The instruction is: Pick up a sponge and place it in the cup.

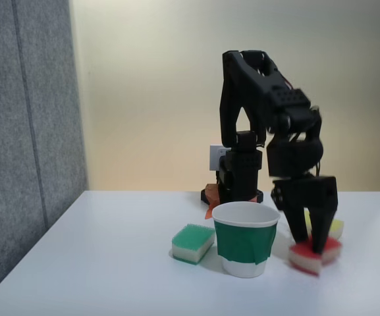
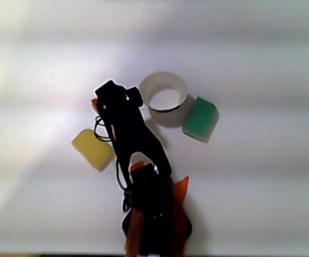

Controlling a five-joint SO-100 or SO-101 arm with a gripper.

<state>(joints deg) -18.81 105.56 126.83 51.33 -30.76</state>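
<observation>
From the fixed view I see the black arm (image 1: 262, 112) folded forward and reaching down at the right of the tabletop (image 1: 97, 263); its end effector (image 1: 311, 245) points straight down over the sponge (image 1: 315, 255), the red-topped one with the pale lower layer; the two dark fingers (image 1: 324, 227) stand apart, one at each side of the sponge's top, and I cannot tell whether they are pressing it yet; the sponge lies flat on the tabletop, just right of the cup (image 1: 245, 238) and not touching it; the cup stands upright, white with a dark-green band, its mouth open; a green-topped sponge (image 1: 193, 243) lies on the cup's left, just beside it; a yellow sponge (image 1: 335, 227) sits behind the end effector, partly hidden by it.

In the other view, looking down, I see the arm (image 2: 130, 134) stretching up the picture from its base at the bottom edge; the end effector (image 2: 103, 99) covers most of the sponge (image 2: 95, 103), of which I make out just a red sliver at its left edge; the cup (image 2: 165, 96) is just right of it, the green-topped sponge (image 2: 201, 119) further right and touching the cup's lower side, the yellow sponge (image 2: 92, 149) lower left, apart from the rest; orange pieces (image 2: 181, 193) show around the arm's base.
</observation>
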